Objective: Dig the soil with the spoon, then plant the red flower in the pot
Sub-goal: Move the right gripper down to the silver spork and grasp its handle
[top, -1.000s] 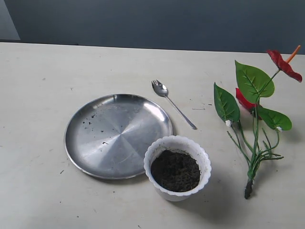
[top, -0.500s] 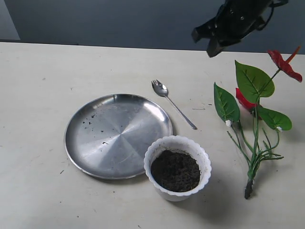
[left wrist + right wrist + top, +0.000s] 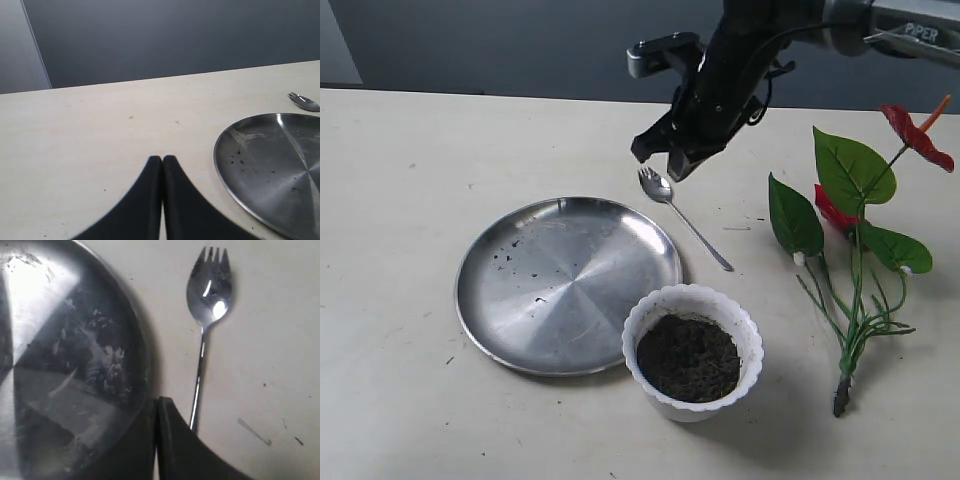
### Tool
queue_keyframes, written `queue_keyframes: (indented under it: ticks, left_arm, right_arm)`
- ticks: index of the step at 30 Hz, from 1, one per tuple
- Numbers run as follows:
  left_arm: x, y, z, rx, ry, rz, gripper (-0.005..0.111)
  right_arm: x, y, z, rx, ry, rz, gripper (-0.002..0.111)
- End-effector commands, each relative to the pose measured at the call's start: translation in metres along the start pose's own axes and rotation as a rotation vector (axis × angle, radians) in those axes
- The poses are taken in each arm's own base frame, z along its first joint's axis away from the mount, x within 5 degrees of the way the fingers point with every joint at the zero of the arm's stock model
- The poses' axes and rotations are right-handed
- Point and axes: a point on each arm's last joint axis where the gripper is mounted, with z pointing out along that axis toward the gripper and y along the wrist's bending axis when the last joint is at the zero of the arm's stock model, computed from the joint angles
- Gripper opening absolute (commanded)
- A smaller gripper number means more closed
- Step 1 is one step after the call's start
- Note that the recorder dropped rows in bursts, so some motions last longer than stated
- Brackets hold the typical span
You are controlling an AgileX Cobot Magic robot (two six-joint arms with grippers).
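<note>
**Q:** State the layout, largest item first, relative to the right gripper point(image 3: 665, 160).

**A:** The steel plate point(image 3: 535, 300) lies below and to the left of the right gripper, bare apart from a few dark crumbs. The red flower point(image 3: 855, 235) lies flat on the table point(image 3: 400, 180), well to the gripper's right. The pot point(image 3: 692, 350) stands nearer the camera than the gripper, touching the plate's edge, with the soil point(image 3: 688, 358) inside it. The spoon point(image 3: 682, 217) lies directly beneath the gripper, its toothed bowl nearest the fingertips.

**Q:** Gripper states?

**A:** The right gripper hovers above the spoon with its fingers pressed together, holding nothing. The left gripper point(image 3: 162, 162) is likewise closed and empty, beside the plate.

**Q:** How will the spoon handle, and where should it be gripped?

**A:** It is judged light, rigid and slippery: polished metal lying flat on the table. Open the fingers first, then pinch across the thin handle near mid-length. The handle's low profile may let it slide or pivot.
</note>
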Motion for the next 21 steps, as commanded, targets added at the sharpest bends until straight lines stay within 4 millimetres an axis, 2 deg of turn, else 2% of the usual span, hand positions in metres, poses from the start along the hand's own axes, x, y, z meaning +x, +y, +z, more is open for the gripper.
queue_keyframes:
  ticks: [1,2,3,5,16,21]
  left_arm:
    - [-0.002,0.0,0.0,0.006,-0.017,-0.005,0.001]
    - [-0.002,0.0,0.0,0.006,-0.017,-0.005,0.001]
    - [-0.002,0.0,0.0,0.006,-0.017,-0.005,0.001]
    - [-0.002,0.0,0.0,0.006,-0.017,-0.005,0.001]
    - [-0.002,0.0,0.0,0.006,-0.017,-0.005,0.001]
    - [-0.002,0.0,0.0,0.006,-0.017,-0.005,0.001]
  right_arm:
    - [-0.003,0.0,0.018,0.009,-0.004,-0.018,0.017]
    - [-0.003,0.0,0.021,0.01,-0.006,-0.014,0.025]
    - [-0.004,-0.002,0.027,0.015,-0.013,-0.01,0.039]
    - [-0.006,-0.004,0.035,0.026,-0.037,0.011,0.047]
    - [-0.002,-0.02,0.083,0.113,-0.017,-0.031,0.047]
    - [-0.001,-0.022,0.094,0.117,-0.023,-0.031,0.047]
